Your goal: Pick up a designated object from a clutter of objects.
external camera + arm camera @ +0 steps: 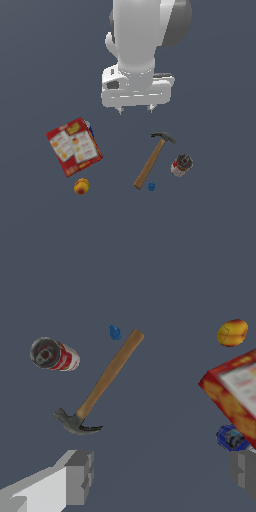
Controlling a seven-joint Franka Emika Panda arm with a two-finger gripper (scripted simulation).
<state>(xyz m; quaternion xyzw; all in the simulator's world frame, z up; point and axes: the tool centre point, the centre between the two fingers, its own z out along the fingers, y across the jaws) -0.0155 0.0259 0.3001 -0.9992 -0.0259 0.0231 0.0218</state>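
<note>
The designated object, a small red-and-white can with a dark metal top, stands upright on the grey floor. It rests just to the exterior view's right of the wooden-handled hammer. My gripper hangs open above the floor, well away from the can, with nothing between its fingers. The rest of the clutter of objects is a tiny blue piece by the hammer's handle end, a red box and an orange fruit.
A small dark-blue object peeks out from one corner of the red box. The box and the fruit lie on the exterior view's left, the hammer and the can on its right. All of them rest on a plain grey floor.
</note>
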